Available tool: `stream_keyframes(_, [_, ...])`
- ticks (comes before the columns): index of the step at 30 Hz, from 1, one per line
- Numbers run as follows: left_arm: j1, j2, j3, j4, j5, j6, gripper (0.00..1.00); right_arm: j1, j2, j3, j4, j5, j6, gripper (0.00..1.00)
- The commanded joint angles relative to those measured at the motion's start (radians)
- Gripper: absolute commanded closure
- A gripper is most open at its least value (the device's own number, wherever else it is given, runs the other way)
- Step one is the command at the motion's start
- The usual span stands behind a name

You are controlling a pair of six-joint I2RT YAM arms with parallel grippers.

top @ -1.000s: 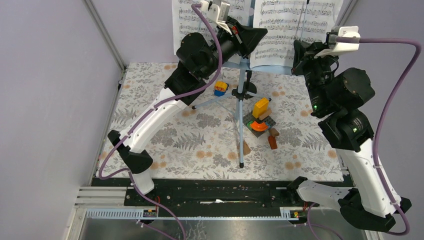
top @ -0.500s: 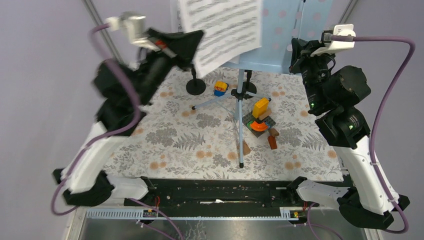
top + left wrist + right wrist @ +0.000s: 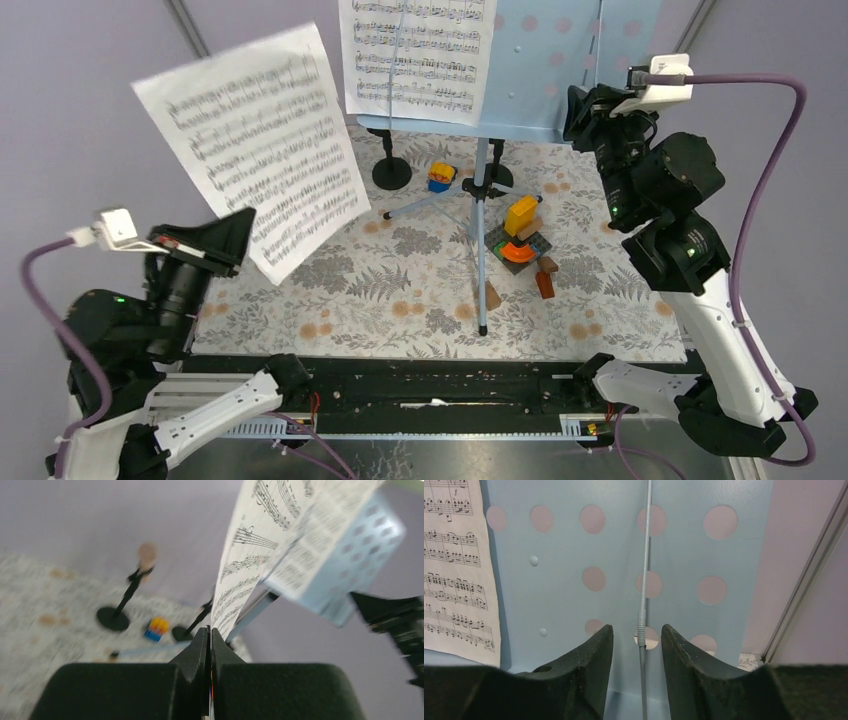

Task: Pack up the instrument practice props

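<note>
**One page in the left claw, one on the rack**

At the far left, off the patterned table cloth, the left gripper is pressed together on the left edge of a loose sheet-music page. The page is white, printed with black staves, and stands up and away from the claw, tilted in the air. In the left wrist view the two fingers meet with only the paper's edge between them.

Further right, near the back of the cloth, stands a black round-based mic holder. The wrist view shows a blurred pale pink microphone on top of it. A second black holder stands just beyond a small blue and yellow block.

The light-blue perforated music rack stands upright on its tripod legs at the back centre. A second printed page rests on its left half, and its right half is bare. Colourful toy blocks and brown wooden blocks sit by the legs.

At the right, the right gripper faces the rack's bare half with its fingers apart. A thin grey rod runs down between them. I cannot tell whether they touch it.
</note>
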Motion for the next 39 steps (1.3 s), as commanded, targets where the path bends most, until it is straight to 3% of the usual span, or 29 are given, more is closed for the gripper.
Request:
stream_keyframes(1, [-0.004, -0.088, -0.139, -0.261, -0.175, -0.223, 1.0, -0.002, -0.056, -0.03, 0.045, 0.03, 0.001, 0.5])
stream_keyframes(6, [-0.004, -0.131, -0.268, -0.376, -0.276, -0.401, 1.0, -0.003, -0.136, -0.074, 0.021, 0.022, 0.019, 0.39])
stream_keyframes(10, [-0.025, -0.121, -0.388, -0.355, -0.36, -0.454, 1.0, -0.003, -0.193, -0.082, -0.068, 0.032, 0.063, 0.34])
stream_keyframes(16, [-0.042, 0.03, -0.536, -0.128, -0.431, -0.357, 1.0, -0.002, -0.306, -0.178, -0.152, 0.028, 0.161, 0.3])
stream_keyframes(19, [0.006, 0.106, -0.553, 0.017, -0.423, -0.281, 1.0, -0.002, -0.339, -0.208, -0.203, 0.022, 0.209, 0.3])
stream_keyframes(21, [0.137, 0.163, -0.566, 0.11, -0.289, -0.231, 1.0, -0.003, -0.352, -0.226, -0.234, 0.01, 0.224, 0.29])
stream_keyframes(26, [0.731, 0.34, -0.659, 0.35, 0.403, -0.245, 1.0, -0.003, -0.379, -0.286, -0.264, 0.005, 0.245, 0.28])
stream_keyframes(28, [0.905, 0.432, -0.676, 0.429, 0.531, -0.265, 1.0, -0.002, -0.387, -0.312, -0.271, -0.009, 0.256, 0.28])
stream_keyframes(32, [1.066, 0.582, -0.691, 0.595, 0.731, -0.32, 1.0, -0.003, -0.389, -0.354, -0.284, -0.027, 0.268, 0.27])
stream_keyframes(39, [1.159, 0.778, -0.713, 0.649, 0.689, -0.425, 1.0, -0.002, -0.397, -0.42, -0.281, -0.039, 0.293, 0.26])
